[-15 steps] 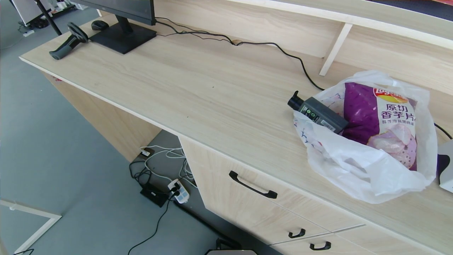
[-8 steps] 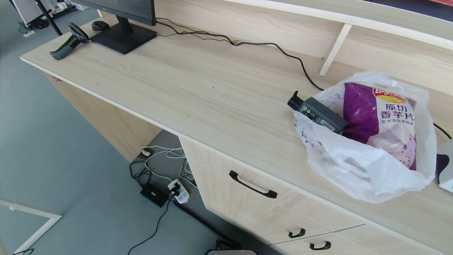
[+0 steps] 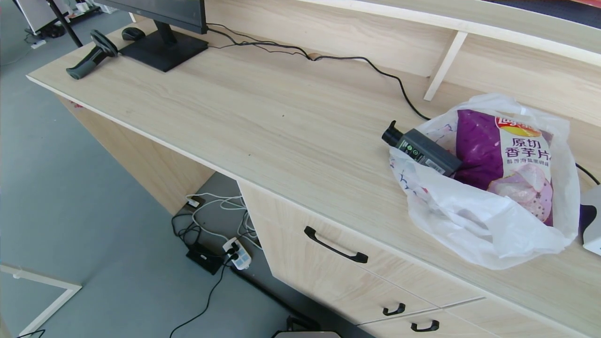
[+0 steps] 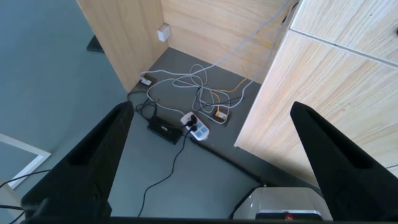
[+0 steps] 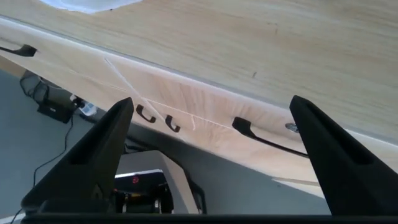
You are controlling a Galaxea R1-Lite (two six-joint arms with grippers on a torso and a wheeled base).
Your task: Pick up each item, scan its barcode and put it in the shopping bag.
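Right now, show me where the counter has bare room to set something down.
Bare: the counter between monitor stand and shopping bag, in front of the black cable. Crowded: the scanner corner and the bag's end.

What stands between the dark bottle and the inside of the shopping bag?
Nothing visible does. The dark bottle already lies in the open mouth of the shopping bag, its cap end sticking out over the counter. The purple chips packet lies beside it inside the bag.

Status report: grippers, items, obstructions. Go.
Left gripper, right gripper open, empty. Chips and dark bottle in shopping bag, cap poking out. Scanner by monitor. Cable behind bag.
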